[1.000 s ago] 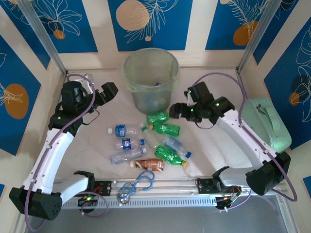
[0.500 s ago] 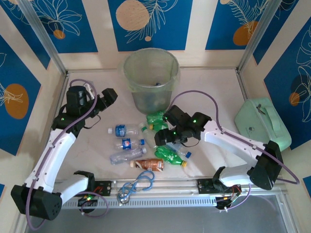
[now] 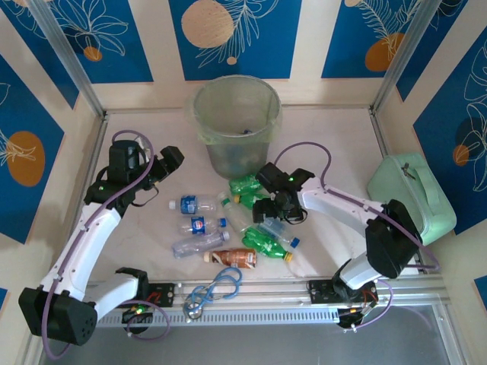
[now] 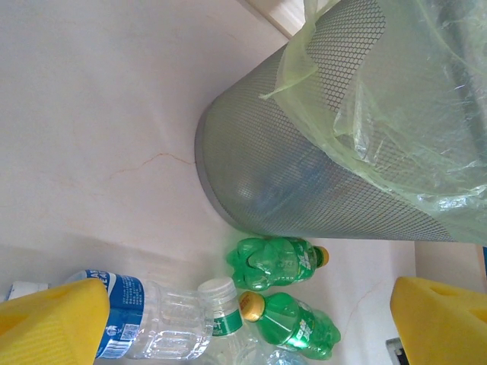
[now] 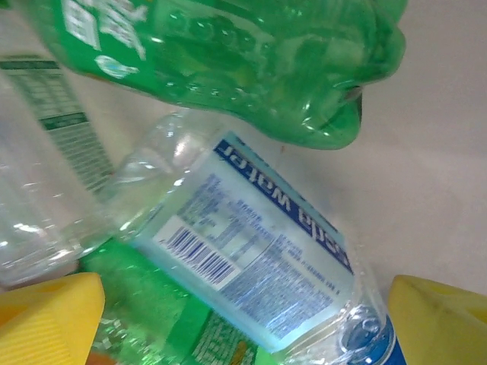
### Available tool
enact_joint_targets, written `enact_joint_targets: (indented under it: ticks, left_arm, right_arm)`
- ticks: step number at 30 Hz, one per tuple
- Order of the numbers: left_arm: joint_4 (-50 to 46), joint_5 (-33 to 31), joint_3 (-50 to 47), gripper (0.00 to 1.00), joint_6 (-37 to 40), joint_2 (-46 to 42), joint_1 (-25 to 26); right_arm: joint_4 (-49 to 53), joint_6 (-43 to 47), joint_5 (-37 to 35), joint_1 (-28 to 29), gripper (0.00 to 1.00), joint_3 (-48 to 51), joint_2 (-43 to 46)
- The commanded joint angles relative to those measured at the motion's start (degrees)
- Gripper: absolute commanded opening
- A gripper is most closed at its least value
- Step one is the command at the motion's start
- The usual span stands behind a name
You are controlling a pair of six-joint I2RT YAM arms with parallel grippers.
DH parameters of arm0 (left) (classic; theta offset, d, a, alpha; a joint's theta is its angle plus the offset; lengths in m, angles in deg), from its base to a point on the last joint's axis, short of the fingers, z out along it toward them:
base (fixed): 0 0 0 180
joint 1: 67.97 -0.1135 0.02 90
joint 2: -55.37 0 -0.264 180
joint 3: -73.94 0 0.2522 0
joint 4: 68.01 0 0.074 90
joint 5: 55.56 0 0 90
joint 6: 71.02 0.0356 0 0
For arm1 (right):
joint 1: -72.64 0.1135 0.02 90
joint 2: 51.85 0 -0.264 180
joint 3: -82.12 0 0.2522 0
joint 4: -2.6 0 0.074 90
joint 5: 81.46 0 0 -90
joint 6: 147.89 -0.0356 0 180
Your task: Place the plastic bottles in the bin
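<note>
The bin (image 3: 236, 125) is a grey mesh bucket with a pale green liner (image 4: 335, 152), standing at the back centre. Several plastic bottles lie in front of it: two green ones (image 3: 246, 184) (image 3: 259, 201), clear ones with blue labels (image 3: 190, 204) (image 3: 199, 225), a brown one (image 3: 232, 257) and another green one (image 3: 266, 243). My right gripper (image 3: 266, 207) hangs low over the pile, open, its yellow pads (image 5: 46, 319) either side of a clear blue-labelled bottle (image 5: 259, 251). My left gripper (image 3: 172, 155) is open and empty, left of the bin, looking at two green bottles (image 4: 278, 262) (image 4: 300, 327).
A mint green case (image 3: 415, 190) sits at the right wall. A blue-grey looped cable (image 3: 213, 289) lies by the front rail. Bare table (image 3: 335, 144) stretches right of the bin and behind the left arm.
My right arm has swung from beside the bin down onto the bottle pile. The left gripper has shifted slightly toward the bottles.
</note>
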Motion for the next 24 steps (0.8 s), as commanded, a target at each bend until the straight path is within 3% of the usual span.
enact_joint_targets:
  ticks: [1,12,24]
  left_arm:
    - [1.2,0.5,0.0,0.94,-0.3,0.0,0.1]
    - [2.4,1.2,-0.2,0.94,-0.6,0.8,0.2]
    - [3.3,1.8,0.2,0.93,-0.7,1.6,0.1]
  right_arm:
    - [3.1,-1.2,-3.5,1.6,0.97,-1.1,-2.3]
    - [3.2,-2.5,-3.3,0.9,0.95,0.0,-7.0]
    - [4.0,-5.8,-1.5,-6.5,0.91,5.4,-0.4]
